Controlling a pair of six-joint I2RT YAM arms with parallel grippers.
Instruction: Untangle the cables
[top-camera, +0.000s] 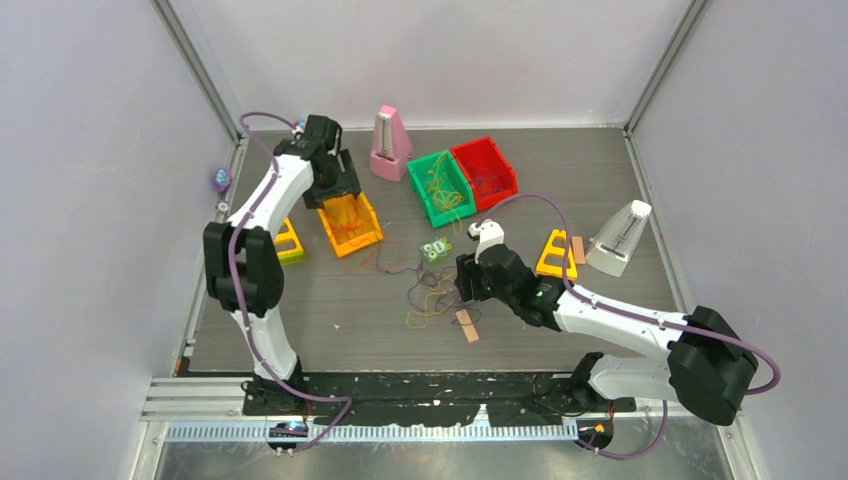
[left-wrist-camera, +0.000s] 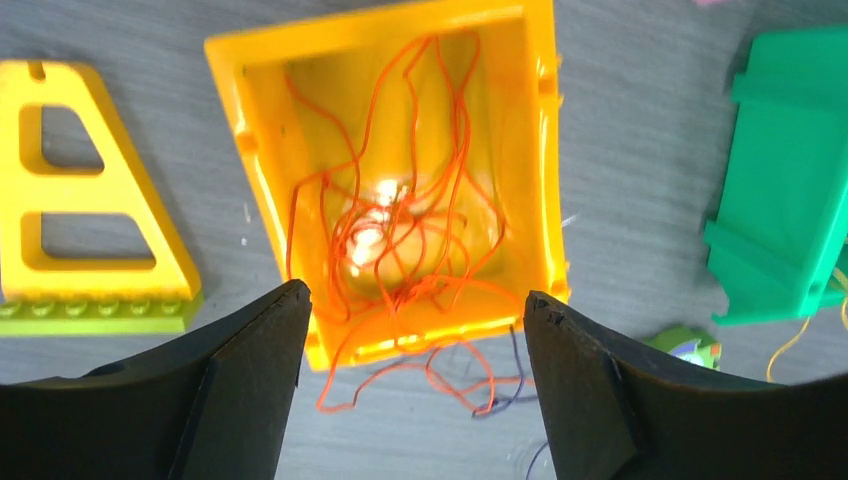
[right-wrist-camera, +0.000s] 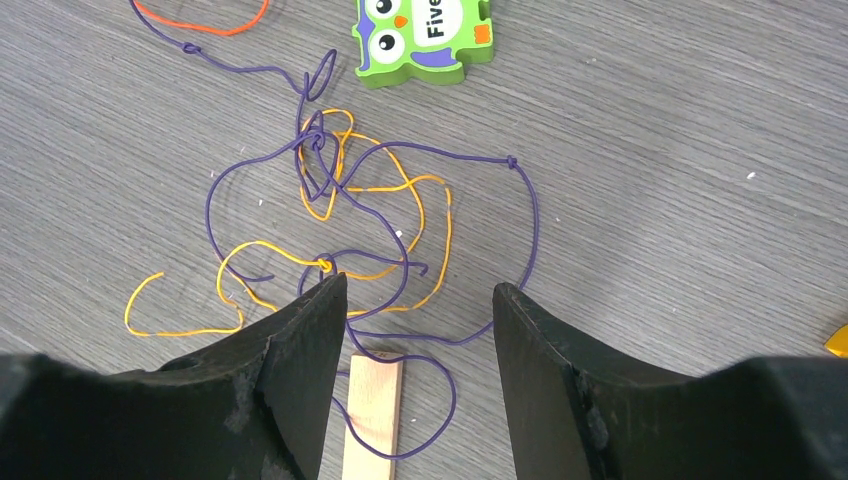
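A tangle of thin purple cable (right-wrist-camera: 527, 215) and yellow-orange cable (right-wrist-camera: 437, 215) lies on the table middle (top-camera: 428, 297). My right gripper (right-wrist-camera: 418, 290) is open and empty just above its right side; it also shows in the top view (top-camera: 462, 283). Orange cables (left-wrist-camera: 400, 215) fill the orange bin (left-wrist-camera: 535, 120), with loops spilling over its near rim onto the table (left-wrist-camera: 455, 385). My left gripper (left-wrist-camera: 415, 300) is open and empty above that bin, seen in the top view (top-camera: 340, 190). Yellow-green cables lie in the green bin (top-camera: 440, 187), dark ones in the red bin (top-camera: 485, 172).
A wooden stick (right-wrist-camera: 373, 415) lies under a purple loop. A green owl puzzle piece (right-wrist-camera: 420, 35) sits beyond the tangle. A yellow frame block (left-wrist-camera: 90, 215) is left of the orange bin. A pink metronome (top-camera: 389, 143), a white metronome (top-camera: 620, 238) and an orange block (top-camera: 556, 253) stand around.
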